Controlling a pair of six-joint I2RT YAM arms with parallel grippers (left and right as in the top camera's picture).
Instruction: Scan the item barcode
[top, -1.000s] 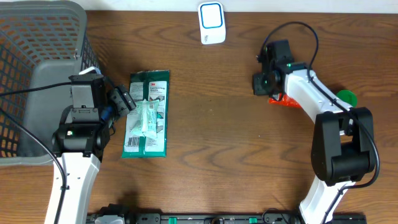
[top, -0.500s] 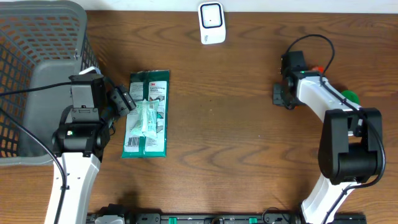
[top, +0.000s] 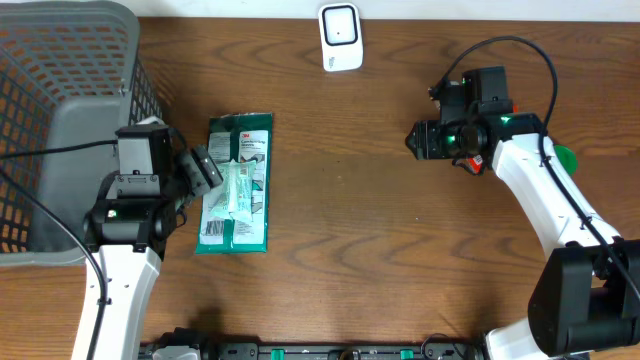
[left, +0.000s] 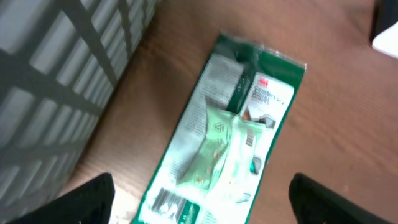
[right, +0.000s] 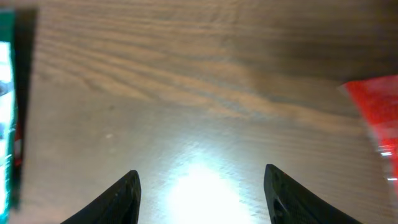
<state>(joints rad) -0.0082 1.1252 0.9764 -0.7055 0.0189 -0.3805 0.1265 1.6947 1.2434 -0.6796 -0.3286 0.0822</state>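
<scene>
Left claw (top: 206, 171) beside packet (top: 238, 185), right claw (top: 414, 140) empty

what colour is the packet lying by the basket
The packet is green with white printed panels, clearest in the left wrist view.

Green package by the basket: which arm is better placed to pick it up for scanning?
Left. The left arm has its jaws open right beside the green package, which lies in the middle of the left wrist view. The right arm sits across the table, its open jaws over bare wood, apart from the package.
</scene>
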